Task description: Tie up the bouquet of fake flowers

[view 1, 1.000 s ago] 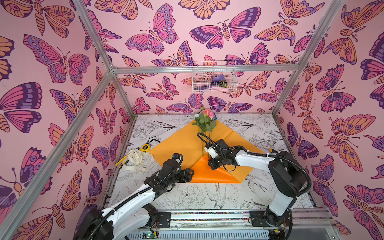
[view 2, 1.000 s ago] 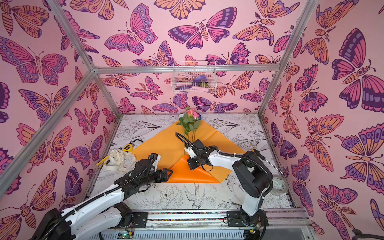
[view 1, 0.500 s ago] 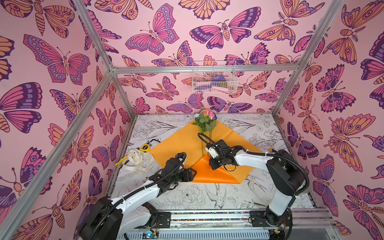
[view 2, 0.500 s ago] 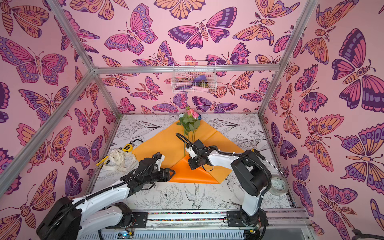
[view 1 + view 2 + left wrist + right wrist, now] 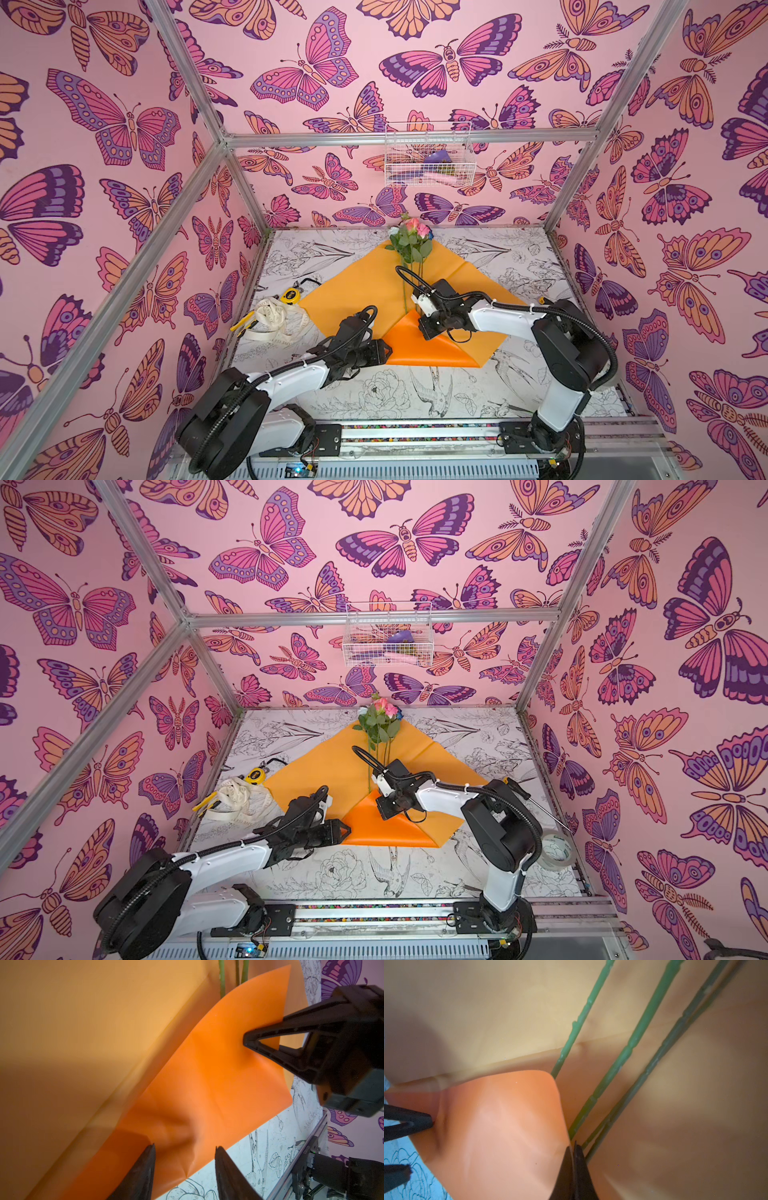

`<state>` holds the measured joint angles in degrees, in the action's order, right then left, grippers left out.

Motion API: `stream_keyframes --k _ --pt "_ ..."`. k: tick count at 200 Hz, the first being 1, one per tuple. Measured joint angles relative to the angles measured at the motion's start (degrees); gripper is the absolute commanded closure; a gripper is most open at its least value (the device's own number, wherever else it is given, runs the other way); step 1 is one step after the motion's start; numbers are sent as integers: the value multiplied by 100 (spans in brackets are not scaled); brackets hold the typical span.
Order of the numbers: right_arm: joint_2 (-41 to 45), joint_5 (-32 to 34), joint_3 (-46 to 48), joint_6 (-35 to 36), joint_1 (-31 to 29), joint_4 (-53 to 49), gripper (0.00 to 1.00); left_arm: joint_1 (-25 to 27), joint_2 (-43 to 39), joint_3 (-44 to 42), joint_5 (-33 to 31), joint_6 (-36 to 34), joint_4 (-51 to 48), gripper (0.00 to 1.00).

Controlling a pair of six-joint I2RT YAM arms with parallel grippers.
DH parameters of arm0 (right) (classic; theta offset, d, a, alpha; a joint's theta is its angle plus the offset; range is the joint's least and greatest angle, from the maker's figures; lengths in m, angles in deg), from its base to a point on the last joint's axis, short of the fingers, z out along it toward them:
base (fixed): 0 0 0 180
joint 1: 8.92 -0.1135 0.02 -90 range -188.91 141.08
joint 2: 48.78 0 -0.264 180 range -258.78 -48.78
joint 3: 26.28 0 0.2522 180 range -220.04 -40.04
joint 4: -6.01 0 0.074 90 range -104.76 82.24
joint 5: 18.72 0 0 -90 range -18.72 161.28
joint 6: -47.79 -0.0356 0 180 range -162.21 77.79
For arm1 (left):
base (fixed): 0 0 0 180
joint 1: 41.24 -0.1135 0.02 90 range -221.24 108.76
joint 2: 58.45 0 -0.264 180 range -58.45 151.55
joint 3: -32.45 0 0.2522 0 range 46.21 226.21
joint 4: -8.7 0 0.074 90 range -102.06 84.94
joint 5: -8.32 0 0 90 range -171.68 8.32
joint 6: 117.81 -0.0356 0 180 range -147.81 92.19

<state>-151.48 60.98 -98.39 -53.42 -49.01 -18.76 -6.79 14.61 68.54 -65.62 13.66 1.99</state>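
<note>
Though illegible, white lettering (image 5: 304,1150) on arm.

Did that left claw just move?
Yes. In a top view the left gripper has crept right, away from the tape measure, onto the orange paper's edge.

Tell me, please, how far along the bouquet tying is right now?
Done: the flowers lie on the wrapping paper, and its near corner is folded over the stem ends. In hand: the right gripper is shut on that flap's edge, while the left gripper, jaws apart, is at the flap's other side. Left: the sides are not wrapped, and the ribbon lies apart, untouched.
</note>
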Motion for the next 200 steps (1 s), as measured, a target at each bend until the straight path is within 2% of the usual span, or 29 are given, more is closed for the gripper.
stream_keyframes --k 16,51,84,136,171,200 --pt "0 0 0 -52 0 -9 100 -2 199 -2 -57 -2 111 54" --pt "7 17 0 -166 0 -94 76 -7 380 0 -90 -2 409 55" --pt "251 197 0 -356 0 -369 63 -7 393 -9 -90 -2 461 56" --pt "1458 1075 282 -1067 0 -756 60 -7 389 -44 -83 0 509 57" --pt "2251 1388 881 -1574 -52 -1056 69 -7 380 -50 -83 0 511 57" --pt "2684 1414 1386 -2037 -444 -1287 73 -7 378 -55 -85 15 514 57"
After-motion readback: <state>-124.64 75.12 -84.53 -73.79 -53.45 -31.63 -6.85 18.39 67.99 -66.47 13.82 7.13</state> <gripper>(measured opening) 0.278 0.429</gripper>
